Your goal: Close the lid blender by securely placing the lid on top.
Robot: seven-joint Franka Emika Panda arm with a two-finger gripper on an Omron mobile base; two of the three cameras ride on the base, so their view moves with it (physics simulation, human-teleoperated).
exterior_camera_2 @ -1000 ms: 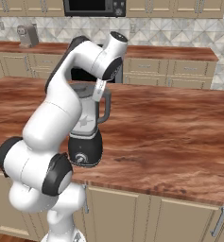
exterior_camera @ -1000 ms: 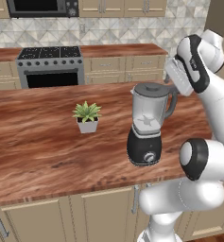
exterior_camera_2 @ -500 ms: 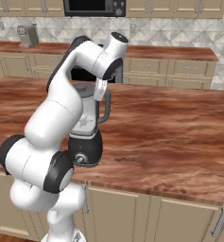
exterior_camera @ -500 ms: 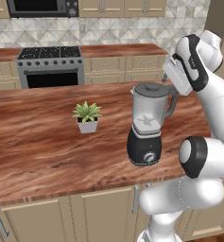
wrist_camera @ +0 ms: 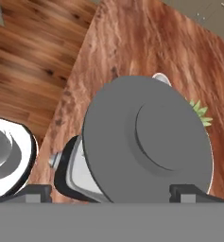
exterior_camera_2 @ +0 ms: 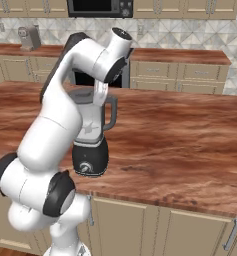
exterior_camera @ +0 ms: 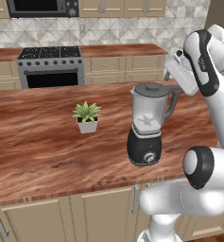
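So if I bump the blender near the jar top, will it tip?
Possibly. The blender is tall and narrow-footed, so a high push would likely rock it rather than slide it. Its bulky dark bottom probably carries most of the weight, which should help. The lid looks rigid.

potted plant (exterior_camera: 87, 116) on counter (exterior_camera: 38, 146) | stove (exterior_camera: 49, 64) behind | microwave (exterior_camera: 42, 6), probably
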